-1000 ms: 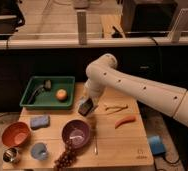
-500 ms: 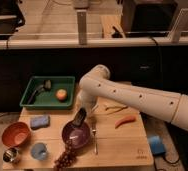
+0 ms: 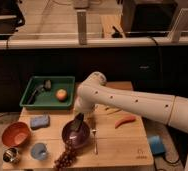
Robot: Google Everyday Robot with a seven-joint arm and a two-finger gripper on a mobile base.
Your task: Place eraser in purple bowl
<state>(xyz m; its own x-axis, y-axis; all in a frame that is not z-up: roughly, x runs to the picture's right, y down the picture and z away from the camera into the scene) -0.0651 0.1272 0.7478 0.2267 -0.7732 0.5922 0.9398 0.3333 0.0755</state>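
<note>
Eraser placement seems near its end, though I cannot make out the eraser itself; it is likely hidden at the tool. On the worktop [image 3: 122,147] the white arm [image 3: 132,102] reaches down from the right so the tool [image 3: 77,124] hangs inside the purple bowl [image 3: 76,135]; whether its grip is closed or loosened, I cannot tell. A fork [image 3: 94,136] lies just beside the bowl's right rim, grapes [image 3: 65,157] touch its front, the orange bowl [image 3: 15,134] sits well apart. Straight upward looks the freest way out.
</note>
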